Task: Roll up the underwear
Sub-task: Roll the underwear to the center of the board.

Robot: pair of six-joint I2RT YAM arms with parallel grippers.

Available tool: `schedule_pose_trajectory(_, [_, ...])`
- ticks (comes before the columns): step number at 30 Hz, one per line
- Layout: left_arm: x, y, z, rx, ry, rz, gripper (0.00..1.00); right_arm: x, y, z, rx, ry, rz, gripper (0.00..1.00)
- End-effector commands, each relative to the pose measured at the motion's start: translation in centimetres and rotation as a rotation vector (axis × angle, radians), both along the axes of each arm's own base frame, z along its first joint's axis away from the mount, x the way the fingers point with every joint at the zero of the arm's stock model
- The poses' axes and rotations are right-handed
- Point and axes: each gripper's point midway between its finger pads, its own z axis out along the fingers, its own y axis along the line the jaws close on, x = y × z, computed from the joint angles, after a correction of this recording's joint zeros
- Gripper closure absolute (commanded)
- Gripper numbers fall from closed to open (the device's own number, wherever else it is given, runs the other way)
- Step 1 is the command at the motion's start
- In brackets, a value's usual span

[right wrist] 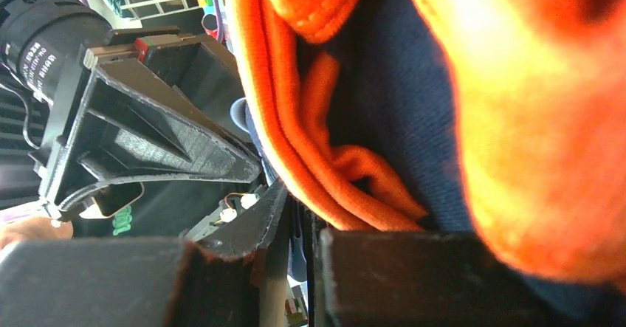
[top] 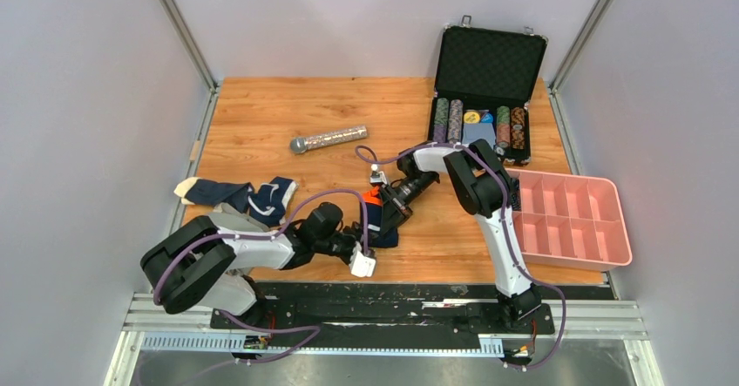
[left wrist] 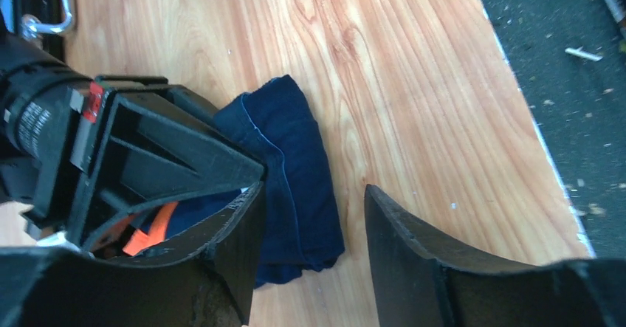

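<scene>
The plain navy underwear [top: 382,220] with an orange patch lies bunched on the table near the front edge. My right gripper [top: 389,208] is shut on it; in the right wrist view the jaws [right wrist: 303,216] pinch a thin fold, with orange and navy cloth [right wrist: 384,120] filling the frame. My left gripper [top: 359,245] stands open just beside it. In the left wrist view its fingers [left wrist: 243,246] straddle the lower end of the navy roll [left wrist: 295,172] without gripping it. A second underwear [top: 237,196], navy with white marks, lies at the left.
A silver microphone [top: 328,138] lies mid-table. An open black case of poker chips [top: 484,98] stands at the back right. A pink compartment tray [top: 571,220] sits at the right edge. The table's front edge [left wrist: 546,157] runs close to the left gripper.
</scene>
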Motion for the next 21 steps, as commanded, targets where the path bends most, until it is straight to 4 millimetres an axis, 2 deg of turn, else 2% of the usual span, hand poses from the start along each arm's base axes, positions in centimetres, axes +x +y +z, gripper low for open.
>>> schedule_pose_trajectory(1, [0.7,-0.3,-0.7,0.052,-0.163,-0.080,0.43,-1.3,-3.5,-9.2,-0.308,-0.031,0.079,1.00])
schedule_pose_trajectory(5, [0.6,0.8,-2.8,0.185,-0.139,-0.108,0.56,-1.4,-3.5,-9.4,-0.315,-0.019,0.081,1.00])
schedule_pose_trajectory(8, [0.1,1.4,-4.2,0.268,-0.098,-0.148,0.73,-1.4,-3.5,-9.4,-0.316,-0.019,0.080,1.00])
schedule_pose_trajectory(10, [0.1,1.3,-4.5,0.290,-0.080,-0.150,0.80,-1.4,-3.5,-9.4,-0.316,-0.018,0.080,0.99])
schedule_pose_trajectory(12, [0.2,1.1,-4.7,0.316,-0.045,-0.153,0.87,-1.3,-3.5,-9.3,-0.312,-0.022,0.080,0.94])
schedule_pose_trajectory(14, [0.0,1.1,-5.0,0.346,-0.003,-0.153,0.94,-1.1,-3.3,-8.9,-0.291,-0.037,0.079,0.80])
schedule_pose_trajectory(16, [0.0,0.9,-5.3,0.363,0.037,-0.146,1.00,-0.5,-3.0,-7.9,-0.239,-0.063,0.070,0.60])
schedule_pose_trajectory(19, [-0.2,0.6,-5.6,0.379,0.102,-0.131,1.00,1.8,-3.0,-4.5,-0.131,-0.139,0.014,0.37])
schedule_pose_trajectory(21, [-0.5,0.5,-5.7,0.390,0.174,-0.125,1.00,4.8,-3.6,-0.7,-0.060,-0.232,-0.052,0.03])
